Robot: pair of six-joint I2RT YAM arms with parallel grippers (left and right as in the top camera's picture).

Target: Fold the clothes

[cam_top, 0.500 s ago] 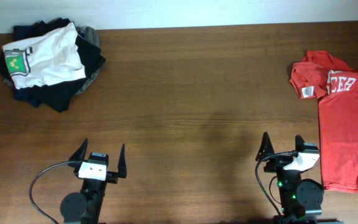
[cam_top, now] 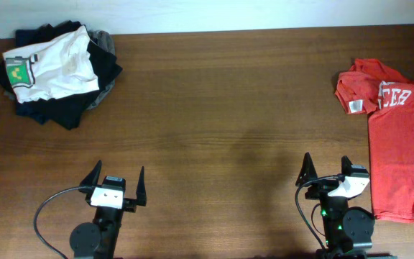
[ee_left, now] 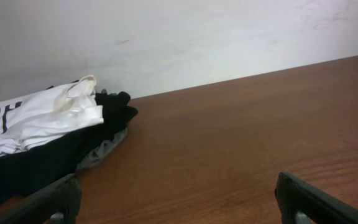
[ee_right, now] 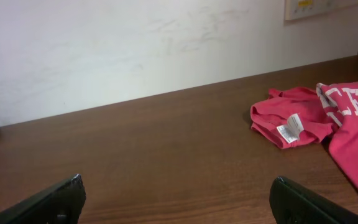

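Near edge first: the left gripper (cam_top: 120, 167) and the right gripper (cam_top: 326, 161) both stand empty, jaws spread wide over the dark brown wooden table (cam_top: 221, 108), a ready stance before any grab. Just right of the right gripper, running toward the far edge, lies the red-orange short-sleeved cotton T-shirt with white block lettering (cam_top: 401, 155), body flat but collar end bunched, so I'd say folding hasn't begun. Far back left, well apart, the stack of black and grey garments (cam_top: 70, 108), topped by a white printed T-shirt (cam_top: 52, 65), sits out of the working space.
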